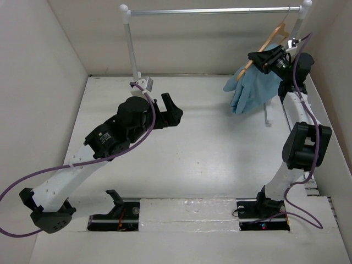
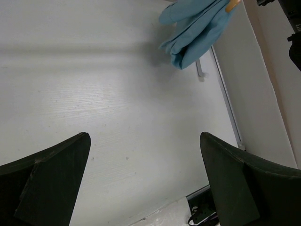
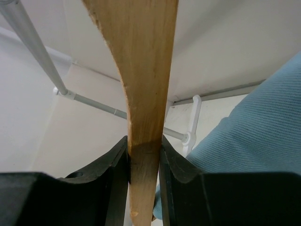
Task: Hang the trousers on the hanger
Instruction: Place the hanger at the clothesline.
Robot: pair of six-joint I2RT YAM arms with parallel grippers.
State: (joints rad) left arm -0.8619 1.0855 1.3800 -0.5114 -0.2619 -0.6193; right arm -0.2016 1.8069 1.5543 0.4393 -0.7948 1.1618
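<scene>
Wooden hanger [image 1: 278, 32] up at the far right corner of the table [image 1: 209, 159], close under the right end of the rail [image 1: 214, 10]; hooked on it or not, cannot tell. Pinched edge-on between the narrowed fingers of the right gripper [image 3: 143, 155]. Draped with the light blue trousers [image 1: 253, 91], folded over and hanging down near the table's right edge, legs bunched together. Over the left middle of the table, the left gripper [image 1: 170, 110]: fingers [image 2: 47, 179] spread wide, nothing between them, bare tabletop below, well apart from the trousers.
</scene>
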